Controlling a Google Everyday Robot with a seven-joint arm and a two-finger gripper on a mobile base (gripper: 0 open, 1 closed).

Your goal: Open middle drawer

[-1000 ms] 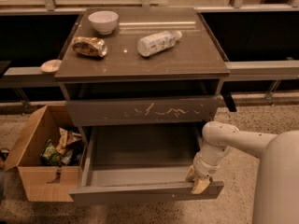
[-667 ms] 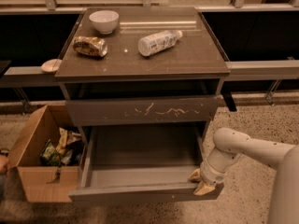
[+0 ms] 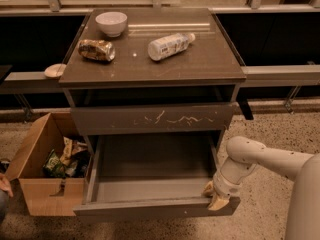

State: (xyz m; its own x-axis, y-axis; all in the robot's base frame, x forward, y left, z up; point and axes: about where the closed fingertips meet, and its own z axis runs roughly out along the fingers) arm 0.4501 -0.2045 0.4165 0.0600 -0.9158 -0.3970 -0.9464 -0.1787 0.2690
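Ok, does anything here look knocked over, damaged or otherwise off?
Three things. The bottle and the can lie on their sides on the cabinet top, and the drawer front above the open middle drawer carries white scratch marks. The gripper sits at that drawer's right front corner.

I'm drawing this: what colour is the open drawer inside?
The middle drawer is grey inside, camera view; gripper at its front right corner.

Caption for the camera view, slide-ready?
Robot gripper at the right front corner of the pulled-out wide grey-brown middle drawer.
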